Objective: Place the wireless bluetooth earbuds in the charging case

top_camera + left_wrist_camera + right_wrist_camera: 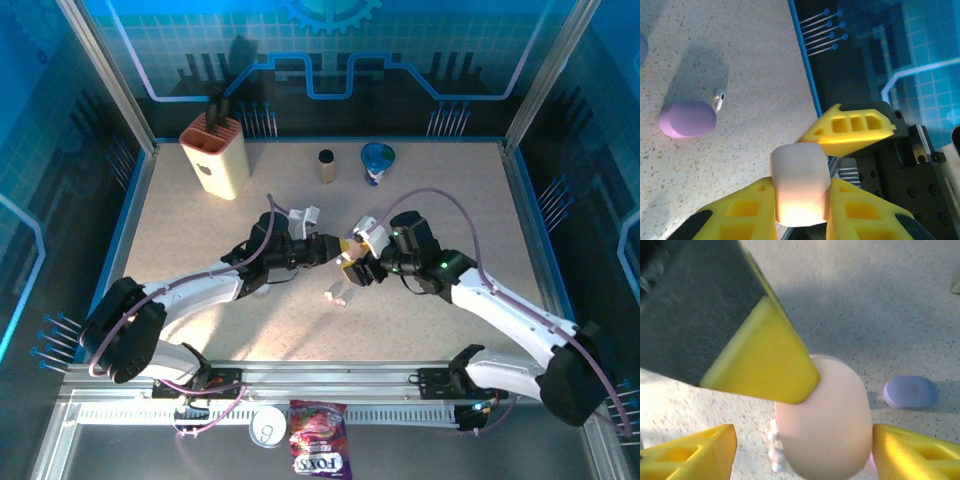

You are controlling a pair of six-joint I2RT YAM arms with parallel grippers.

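The left jaws were clenched on the pink charging case (800, 182). In the left wrist view, 2 yellow fingers (735, 212) pressed its sides and the case stuck up out of them, held up off the table (470, 200).

The right jaws stood released around the same case. In the right wrist view, their 2 fingers (690, 452) sat 1 on each side of it. The one on the left of that view was clearly apart from the case. The other was just beside it, & we couldn't tell if it touched. A finger of the left jaws lay across the top of the case there.

From the top, we saw both arms meet near the middle of the table w/ the case btwn them.

1 white earbud (719, 99) lay on the table just beside a purple case (687, 119). Small pink bits (774, 452) lay on the table under the held case. They were prob. earbuds, but too blurry for us to be sure. A blue-purple case (910, 391) lay on the table near them.

At the back of the table stood a knife block (213, 155), a brown tube (326, 165) & a blue cup (378, 162). By the near rail lay a sweets bag (318, 452) & a round tin (268, 425).
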